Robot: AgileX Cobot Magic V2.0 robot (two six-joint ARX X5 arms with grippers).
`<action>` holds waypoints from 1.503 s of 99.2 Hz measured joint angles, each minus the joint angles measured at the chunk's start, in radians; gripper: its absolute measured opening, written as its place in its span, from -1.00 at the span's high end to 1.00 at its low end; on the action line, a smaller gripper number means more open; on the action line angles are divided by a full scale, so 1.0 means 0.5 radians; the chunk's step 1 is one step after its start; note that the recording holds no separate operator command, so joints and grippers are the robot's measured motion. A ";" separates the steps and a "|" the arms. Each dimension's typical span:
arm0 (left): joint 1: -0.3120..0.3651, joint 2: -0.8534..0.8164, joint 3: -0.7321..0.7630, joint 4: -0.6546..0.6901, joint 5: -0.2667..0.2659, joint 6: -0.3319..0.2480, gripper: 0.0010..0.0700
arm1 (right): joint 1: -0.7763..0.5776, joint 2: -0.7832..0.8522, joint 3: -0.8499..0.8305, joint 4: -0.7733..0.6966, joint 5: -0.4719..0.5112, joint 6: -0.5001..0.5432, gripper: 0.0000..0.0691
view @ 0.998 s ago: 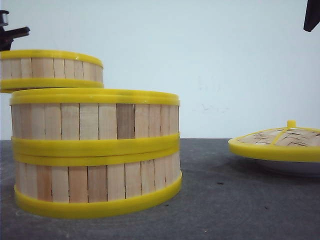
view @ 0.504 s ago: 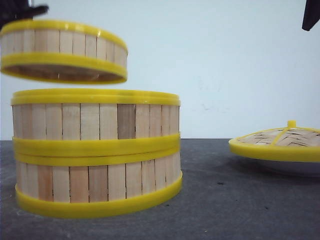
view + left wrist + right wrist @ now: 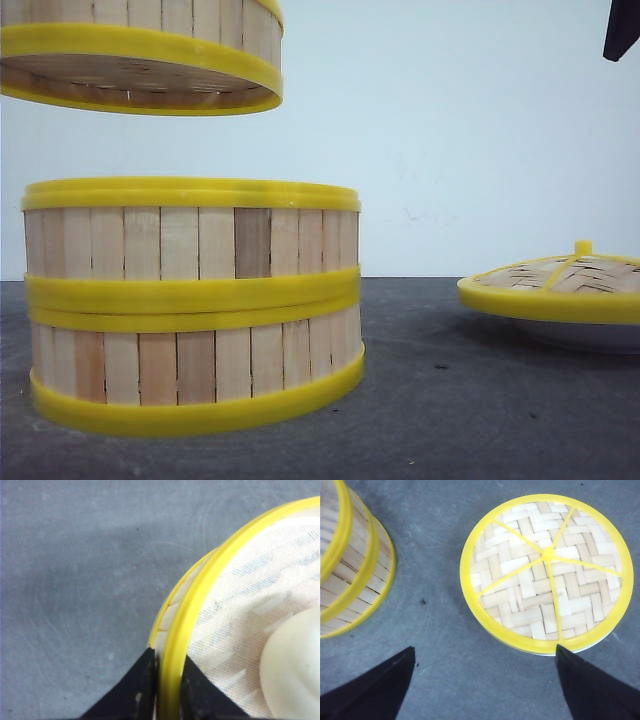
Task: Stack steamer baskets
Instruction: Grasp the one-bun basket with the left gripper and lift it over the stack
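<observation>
- The left pincer (image 3: 167,690) is seen clenched on the rim of the raised steamer basket (image 3: 140,50); one black finger (image 3: 132,690) lies outside the yellow rim and the other inside it, both touching the rim.
- In the left wrist view, a pale mesh lining (image 3: 250,605) and a rounded white object (image 3: 295,665) are seen inside the held basket, just beyond the inner finger; what the white object is cannot be told.
- In the front view, the held basket is seen in the air with its slatted underside visible, well clear of the stack beneath it. Its upper part is cut off by the frame edge.
- Below the left pincer, two stacked steamer baskets (image 3: 190,310) are noted on the grey tabletop (image 3: 450,400), one seated on the other, their yellow rims touching.
- The right pincer (image 3: 485,680) is seen released, its two black fingers spread wide and holding nothing.
- Ahead of the right pincer, a domed woven lid (image 3: 547,572) with yellow rim and central knob is noted; a white plate (image 3: 590,335) is seen under it in the front view.
- The stack is seen at the edge of the right wrist view, apart from the lid and beyond that pincer's fingers, with bare tabletop between.
</observation>
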 joint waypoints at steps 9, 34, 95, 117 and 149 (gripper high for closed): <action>-0.037 -0.089 -0.109 0.028 0.002 -0.004 0.95 | 0.000 0.000 0.000 0.000 0.000 -0.014 -0.61; -0.141 -0.161 -0.368 0.123 0.002 -0.026 0.95 | 0.000 0.000 0.000 0.000 0.000 -0.029 -0.61; -0.335 -0.161 -0.621 0.522 -0.047 -0.212 0.95 | 0.000 0.000 0.000 0.000 -0.053 -0.031 -0.61; -0.336 -0.156 -0.621 0.528 -0.074 -0.213 0.95 | 0.000 0.000 0.000 0.000 -0.053 -0.031 -0.61; -0.336 -0.102 -0.621 0.535 -0.097 -0.218 0.95 | 0.000 0.000 0.000 0.000 -0.053 -0.031 -0.61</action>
